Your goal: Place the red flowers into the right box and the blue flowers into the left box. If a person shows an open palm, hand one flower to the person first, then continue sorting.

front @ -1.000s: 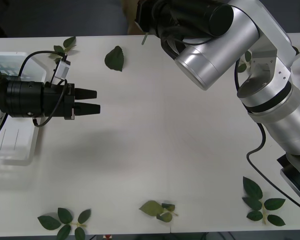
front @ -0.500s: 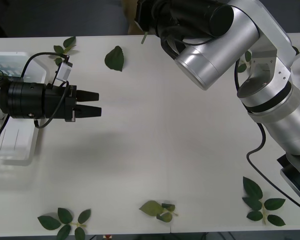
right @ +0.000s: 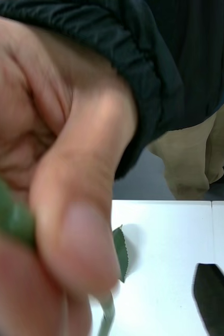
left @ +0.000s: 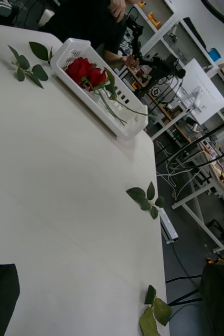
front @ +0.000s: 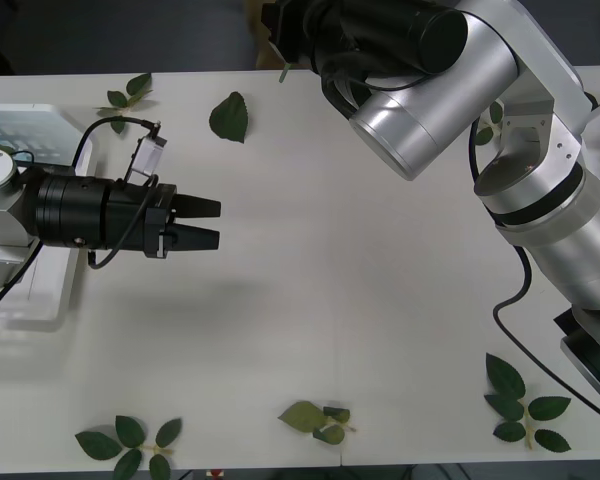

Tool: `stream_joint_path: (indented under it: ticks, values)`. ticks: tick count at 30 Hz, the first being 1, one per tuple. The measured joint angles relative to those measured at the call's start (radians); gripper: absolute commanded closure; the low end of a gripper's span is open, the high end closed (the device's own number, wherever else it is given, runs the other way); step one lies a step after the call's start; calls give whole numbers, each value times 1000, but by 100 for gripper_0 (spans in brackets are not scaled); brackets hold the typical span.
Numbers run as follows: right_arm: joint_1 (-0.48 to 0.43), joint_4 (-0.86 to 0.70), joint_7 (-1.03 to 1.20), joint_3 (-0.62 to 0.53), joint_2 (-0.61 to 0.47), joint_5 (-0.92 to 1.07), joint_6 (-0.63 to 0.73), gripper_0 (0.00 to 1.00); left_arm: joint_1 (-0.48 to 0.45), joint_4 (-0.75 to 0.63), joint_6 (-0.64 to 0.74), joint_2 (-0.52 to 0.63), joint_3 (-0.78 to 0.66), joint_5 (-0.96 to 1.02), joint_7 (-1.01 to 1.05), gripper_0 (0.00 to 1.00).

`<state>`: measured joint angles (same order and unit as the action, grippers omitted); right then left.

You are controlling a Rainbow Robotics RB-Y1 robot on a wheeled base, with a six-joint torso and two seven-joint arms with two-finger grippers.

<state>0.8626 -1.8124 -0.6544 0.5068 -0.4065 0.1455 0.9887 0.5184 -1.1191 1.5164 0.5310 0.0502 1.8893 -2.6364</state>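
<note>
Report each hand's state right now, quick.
Left hand: open, holding nothing, over the white table.
Right hand: jaws apart, cannot tell whether they are moving; past the table's far edge, where a person's fingers pinch a thin green stem.

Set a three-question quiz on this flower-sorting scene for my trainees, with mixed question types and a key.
1. True or false: the left gripper is shut on something.
2. Where do the red flowers lie?
A. in the right box
B. loose on the table
C. in the left gripper
3. In the right wrist view, what is the person's hand pinching?

Key:
1. False. It is open and empty, above the table.
2. A.
3. A green stem.
</note>
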Motion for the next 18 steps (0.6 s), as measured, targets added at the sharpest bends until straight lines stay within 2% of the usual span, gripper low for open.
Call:
stream_joint_path:
  ticks: [6, 12, 18]
  values:
    - [-2, -14, 0, 0, -6, 16, 0, 1, 0, 0, 3, -22, 1, 0, 0, 0]
    - [-62, -164, 0, -16, -99, 157, -1, 1, -4, -1, 3, -36, 1, 0, 0, 0]
    - [-178, -264, -90, -135, -230, 464, -12, 1, -17, -2, 3, -40, 4, 0, 0, 0]
